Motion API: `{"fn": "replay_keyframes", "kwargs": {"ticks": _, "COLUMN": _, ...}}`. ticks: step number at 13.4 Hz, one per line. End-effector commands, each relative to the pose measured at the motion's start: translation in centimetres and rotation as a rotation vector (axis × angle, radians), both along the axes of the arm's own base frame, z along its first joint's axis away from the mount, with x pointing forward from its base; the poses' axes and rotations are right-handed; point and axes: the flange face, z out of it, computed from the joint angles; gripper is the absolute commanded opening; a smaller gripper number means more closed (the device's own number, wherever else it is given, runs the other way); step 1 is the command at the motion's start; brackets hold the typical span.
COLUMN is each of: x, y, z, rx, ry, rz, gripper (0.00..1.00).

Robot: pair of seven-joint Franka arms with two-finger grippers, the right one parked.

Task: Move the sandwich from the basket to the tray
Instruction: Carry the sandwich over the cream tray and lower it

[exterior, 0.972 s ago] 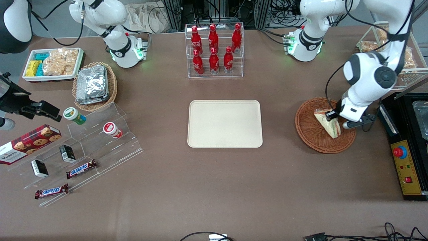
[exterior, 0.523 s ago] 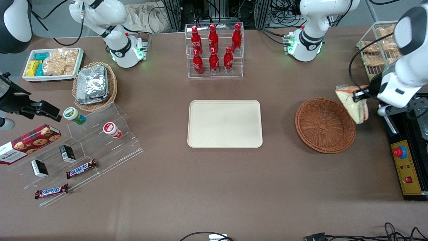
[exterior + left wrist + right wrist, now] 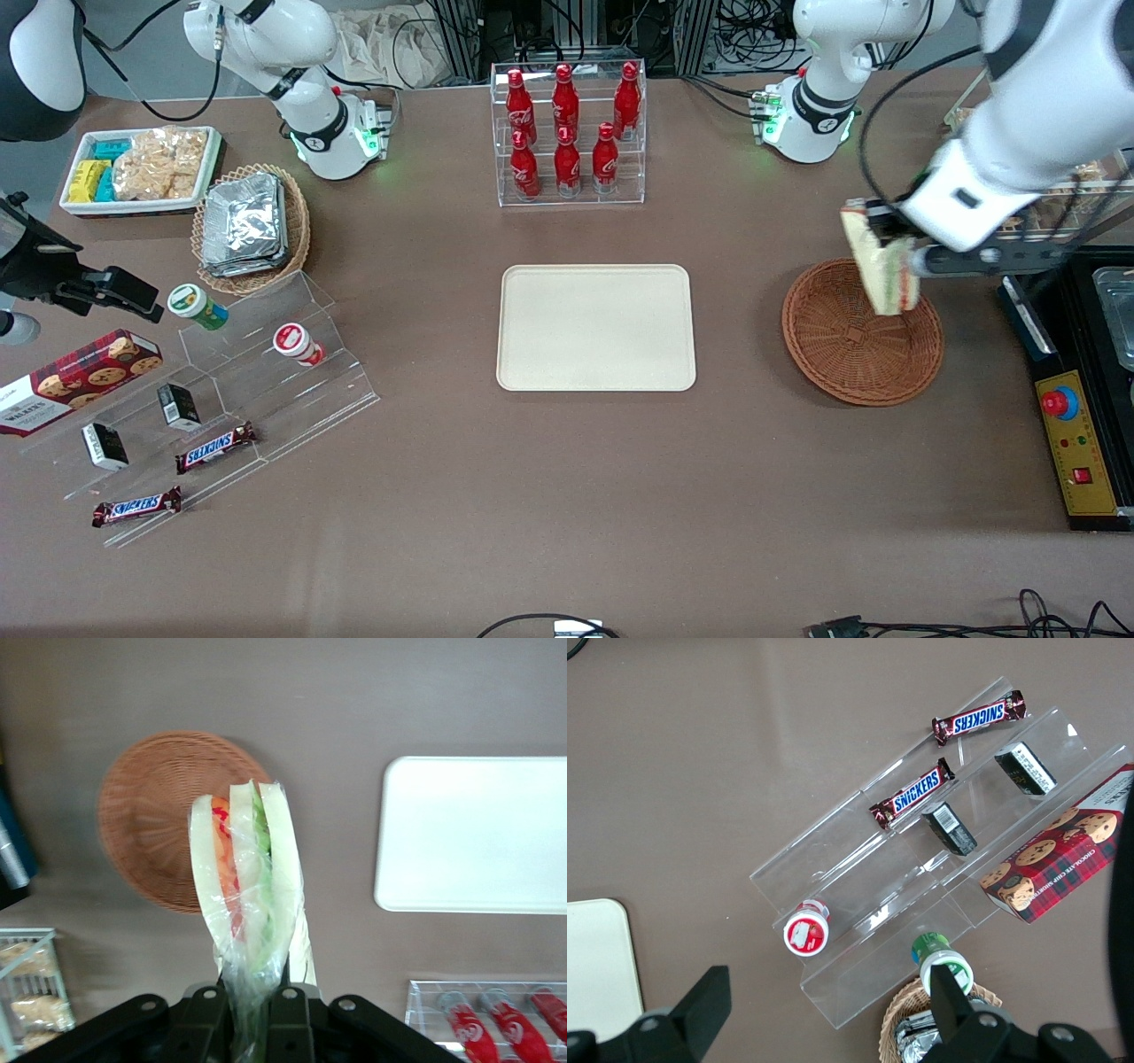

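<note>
The sandwich [image 3: 880,266] is pinched between the two fingers of the left arm's hand [image 3: 886,232] and is held in the air, clear of the desk [image 3: 567,496]. In the front view it is seen hanging point-down over the rim of the reddish-brown wicker basket [image 3: 842,363], on the part of the rim farther from the front camera. From the wrist camera, the sandwich [image 3: 248,886] is shown wrapped in clear plastic film, with pale bread slices and red, orange and green filling along its cut edge; the film is gathered where the black fingers [image 3: 288,1023] close on it. The basket [image 3: 151,815] is seen there with nothing in it, and the cream-beige tray [image 3: 478,833] lies well apart from it on the brown desk. In the front view the tray [image 3: 595,328] is bare and lies flat at the middle of the desk, toward the parked arm's end from the basket. A clear rack of red cola bottles [image 3: 567,133] stands farther from the front camera than the tray.
</note>
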Motion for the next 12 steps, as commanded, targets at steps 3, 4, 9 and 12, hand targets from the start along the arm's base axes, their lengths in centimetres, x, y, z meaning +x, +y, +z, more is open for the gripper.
{"fn": "replay_keyframes", "kwargs": {"ticks": 3, "x": -3.5, "y": -16.8, "z": -1.5, "rx": 0.035, "ry": -0.015, "rz": -0.09, "gripper": 0.0}}
{"fn": "replay_keyframes", "kwargs": {"ticks": 4, "x": -4.2, "y": -18.2, "z": -2.4, "rx": 0.04, "ry": -0.007, "rz": -0.126, "gripper": 0.0}}
{"fn": "replay_keyframes", "kwargs": {"ticks": 9, "x": -5.2, "y": -19.9, "z": -12.5, "rx": 0.052, "ry": 0.0, "rz": -0.175, "gripper": 0.0}}
{"fn": "replay_keyframes", "kwargs": {"ticks": 12, "x": -5.1, "y": -18.9, "z": -19.8, "rx": 0.029, "ry": -0.026, "rz": -0.151, "gripper": 0.0}}
